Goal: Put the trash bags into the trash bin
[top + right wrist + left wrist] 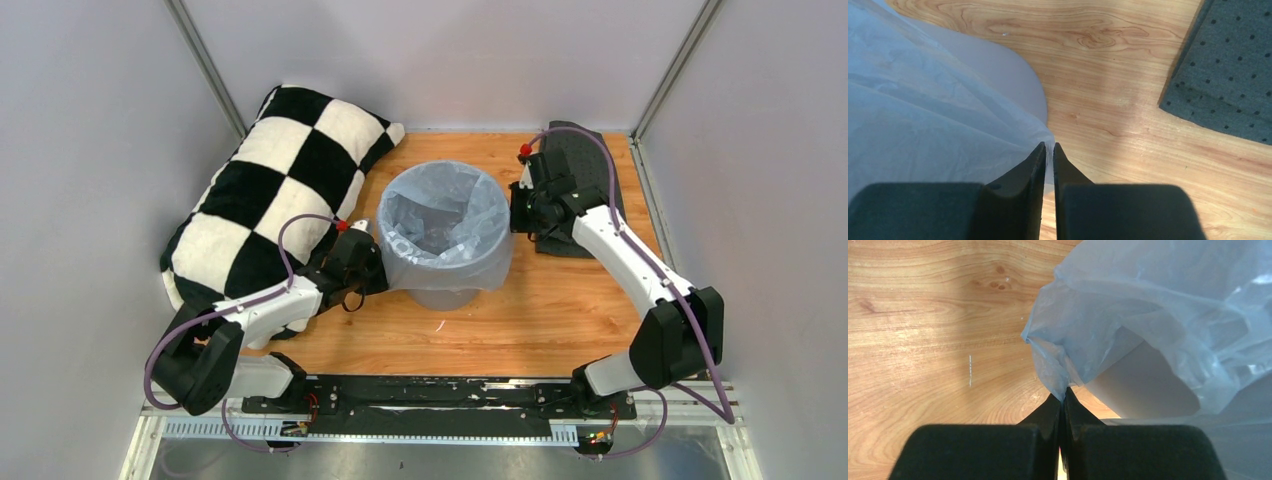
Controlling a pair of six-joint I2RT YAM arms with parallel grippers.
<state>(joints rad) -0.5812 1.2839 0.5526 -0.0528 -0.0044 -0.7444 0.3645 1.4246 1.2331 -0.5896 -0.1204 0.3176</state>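
Nearest me, the left arm (270, 305) reaches in from the near left. It covers the near end of the black-and-white checkered pillow (270, 190). Its left jaws are pressed together on a gathered corner of the trash bag (1148, 305), at the near-left side of the trash bin (445, 295). In the left wrist view the film bunches to a point right where the tips meet, and the frame edge cuts off the lower part of the jaws.

The bin stands upright in the middle of the counter (560, 310), mouth facing up. The bag (400, 255) sits in it as a liner, open end up, with its edge folded out over the rim like a skirt. That skirt hides the whole rim. I can only see the pale wall low on the near side, plus a patch of it under the film from each wrist camera (1143, 385) (1008, 75). The bag's mouth is pulled along a line from near left to far right, between the two pinches. I can't make out its handle loops.

Further back, the right arm (625, 245) comes in from the right. The right jaws stand almost together, with a thin edge of the bag (923, 100) drawn into the slit between them. Behind them the wrist covers part of the dark dotted cloth (590, 160) (1228, 85) at the far right.
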